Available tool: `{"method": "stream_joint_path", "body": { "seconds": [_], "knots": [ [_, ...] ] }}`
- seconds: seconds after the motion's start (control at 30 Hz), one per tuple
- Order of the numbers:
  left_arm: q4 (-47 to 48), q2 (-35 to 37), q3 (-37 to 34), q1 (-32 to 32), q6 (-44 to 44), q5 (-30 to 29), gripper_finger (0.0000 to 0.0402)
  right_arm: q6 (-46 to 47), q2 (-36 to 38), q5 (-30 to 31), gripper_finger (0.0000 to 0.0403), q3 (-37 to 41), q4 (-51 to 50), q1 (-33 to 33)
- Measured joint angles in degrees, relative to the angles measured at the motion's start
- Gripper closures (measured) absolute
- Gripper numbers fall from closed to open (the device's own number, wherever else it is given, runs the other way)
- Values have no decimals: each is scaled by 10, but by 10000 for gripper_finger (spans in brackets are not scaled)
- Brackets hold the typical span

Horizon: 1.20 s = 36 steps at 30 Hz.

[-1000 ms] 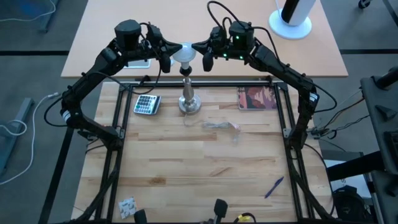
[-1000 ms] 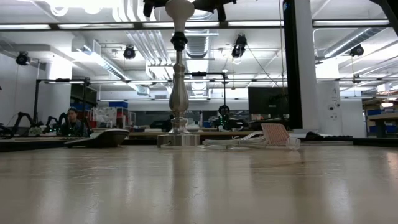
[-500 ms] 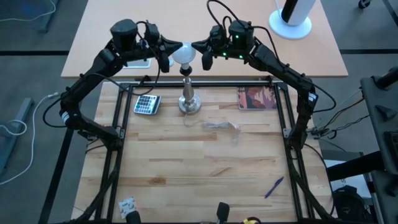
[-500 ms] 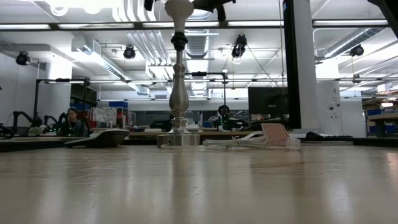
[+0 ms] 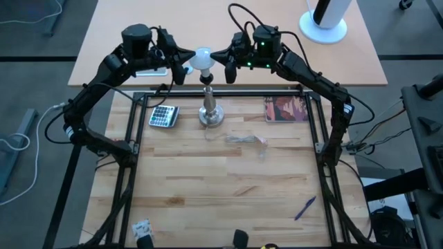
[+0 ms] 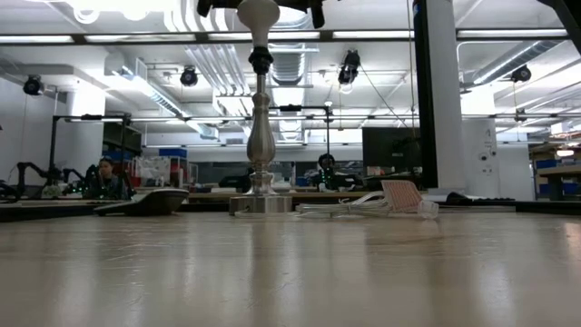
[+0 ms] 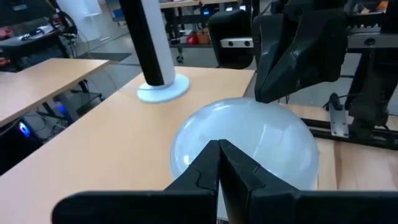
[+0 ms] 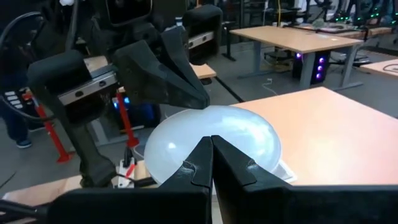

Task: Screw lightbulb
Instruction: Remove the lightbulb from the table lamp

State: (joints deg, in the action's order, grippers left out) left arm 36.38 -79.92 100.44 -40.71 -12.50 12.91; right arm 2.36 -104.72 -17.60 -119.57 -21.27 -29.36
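You see the bulb (image 5: 202, 58) atop the stand (image 5: 210, 111) near the table's far edge, left gripper (image 5: 185, 59) and right gripper (image 5: 217, 55) pressed together, tips flanking it.

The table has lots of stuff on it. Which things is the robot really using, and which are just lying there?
For the job:
- lightbulb, on top of the silver stand
- left tool, shut, tip against the bulb
- right tool, shut, tip against the bulb

Just lying about:
- calculator
- red booklet
- cable
- blue pen
- white cylinder
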Motion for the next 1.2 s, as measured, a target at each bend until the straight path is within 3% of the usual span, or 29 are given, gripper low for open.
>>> {"method": "stream_joint_path", "body": {
  "seconds": [0.57, 0.97, 1.03, 1.2],
  "knots": [
    [-45, -5, -5, 12, 86, 29, 401, -10, 1, 47, 403, 6, -7, -7],
    [-71, 13, -2, 14, 98, 35, 401, -9, 4, 52, 403, 8, 2, -6],
    [-73, 20, -2, 12, 88, 27, 401, -7, 6, 51, 403, 3, -3, -6],
    [-53, 30, 0, 9, 13, -57, 401, -9, 6, 44, 403, -13, -7, -5]
  ]
}}
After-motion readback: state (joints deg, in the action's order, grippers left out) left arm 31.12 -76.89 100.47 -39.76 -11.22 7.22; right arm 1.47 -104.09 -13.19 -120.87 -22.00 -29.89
